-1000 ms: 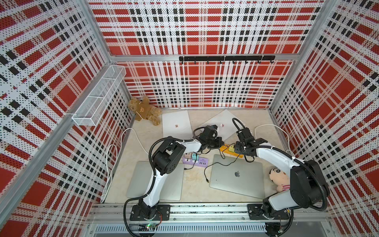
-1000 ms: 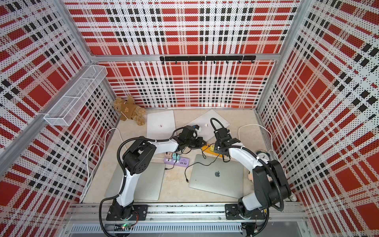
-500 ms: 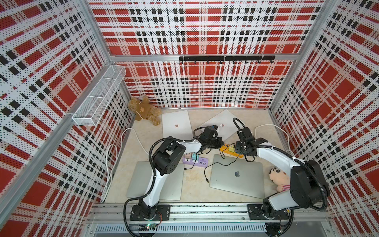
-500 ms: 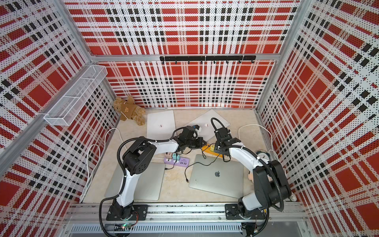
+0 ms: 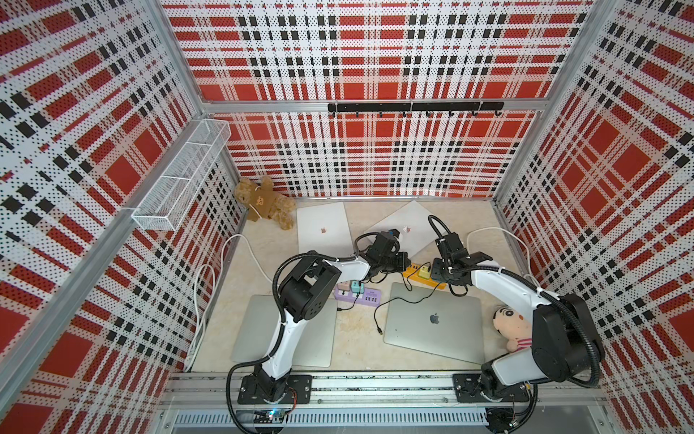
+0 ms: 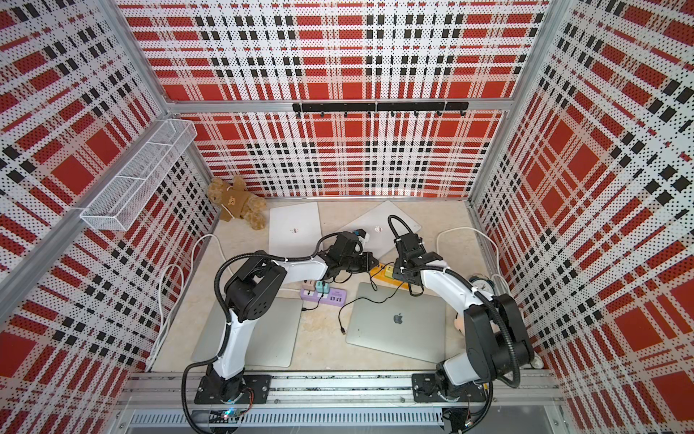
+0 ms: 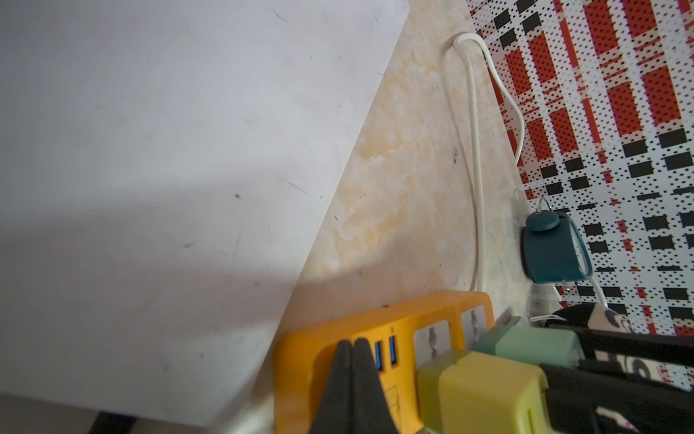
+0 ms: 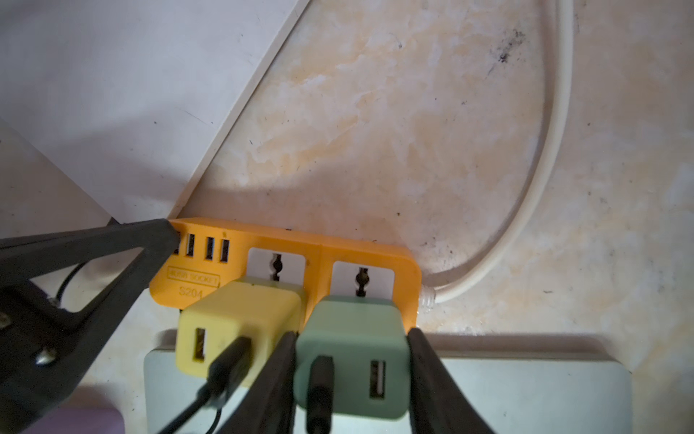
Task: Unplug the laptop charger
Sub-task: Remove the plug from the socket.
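On the marbled surface [image 8: 375, 131], an orange power strip [image 8: 323, 251] lies with the clenched left hand [image 7: 353, 344] on its end, and the right hand [image 8: 352, 332] grasps the flat sides of its plugged-in green charger [image 8: 349, 360], seemingly light, hard, slick.

Both top views are bright and evenly lit, sharp in the middle, while the plaid walls [image 5: 375, 56] bow near the edges (wide-lens stretch). The wrist views are dimmer: broad soft shadow crosses the tabletop [image 8: 375, 112] and white laptop lid [image 7: 150, 188], and the green charger [image 7: 533, 345] looks blurred.
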You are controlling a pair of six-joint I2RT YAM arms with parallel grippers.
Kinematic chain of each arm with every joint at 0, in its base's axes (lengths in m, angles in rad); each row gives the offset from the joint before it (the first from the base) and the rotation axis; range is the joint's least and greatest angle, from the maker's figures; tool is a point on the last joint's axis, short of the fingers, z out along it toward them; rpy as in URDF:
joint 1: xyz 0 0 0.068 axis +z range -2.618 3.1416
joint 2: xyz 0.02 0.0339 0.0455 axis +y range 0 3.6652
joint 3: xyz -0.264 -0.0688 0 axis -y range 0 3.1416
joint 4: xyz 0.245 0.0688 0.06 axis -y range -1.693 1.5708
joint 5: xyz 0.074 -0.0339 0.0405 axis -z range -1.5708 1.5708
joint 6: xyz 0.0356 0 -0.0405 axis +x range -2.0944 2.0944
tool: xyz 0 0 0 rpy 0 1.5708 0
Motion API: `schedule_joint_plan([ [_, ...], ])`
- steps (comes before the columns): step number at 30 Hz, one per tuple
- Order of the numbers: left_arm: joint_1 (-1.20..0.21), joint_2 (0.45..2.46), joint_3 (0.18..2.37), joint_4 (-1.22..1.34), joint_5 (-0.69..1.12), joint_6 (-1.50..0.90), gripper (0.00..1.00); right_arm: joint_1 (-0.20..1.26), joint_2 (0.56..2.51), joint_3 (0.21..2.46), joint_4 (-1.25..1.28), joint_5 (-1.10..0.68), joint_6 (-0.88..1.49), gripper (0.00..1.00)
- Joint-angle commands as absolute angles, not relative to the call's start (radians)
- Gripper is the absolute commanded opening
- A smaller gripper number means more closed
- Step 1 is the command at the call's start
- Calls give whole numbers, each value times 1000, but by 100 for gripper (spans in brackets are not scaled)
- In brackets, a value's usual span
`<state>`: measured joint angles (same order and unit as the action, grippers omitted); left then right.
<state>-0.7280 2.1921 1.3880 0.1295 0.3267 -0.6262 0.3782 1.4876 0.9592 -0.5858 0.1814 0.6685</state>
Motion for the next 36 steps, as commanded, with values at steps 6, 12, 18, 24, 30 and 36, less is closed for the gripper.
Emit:
schedule_joint_plan([
  [6,-753,2260,1331,-61,304,-607,0,367,1424,947,-477,62,694,25],
  [12,-753,2260,1336,-62,302,-607,0,384,1470,1013,-601,190,641,24],
  [18,-757,2261,1336,-71,283,-601,0,385,1465,994,-584,211,630,24],
  [24,-759,2261,1336,-71,289,-604,0,385,1474,1001,-592,176,639,24],
  [30,-759,2258,1347,-77,289,-603,0,385,1423,1007,-618,239,637,24],
  [36,-767,2225,1358,-63,319,-625,0,385,1373,1008,-647,267,634,24],
])
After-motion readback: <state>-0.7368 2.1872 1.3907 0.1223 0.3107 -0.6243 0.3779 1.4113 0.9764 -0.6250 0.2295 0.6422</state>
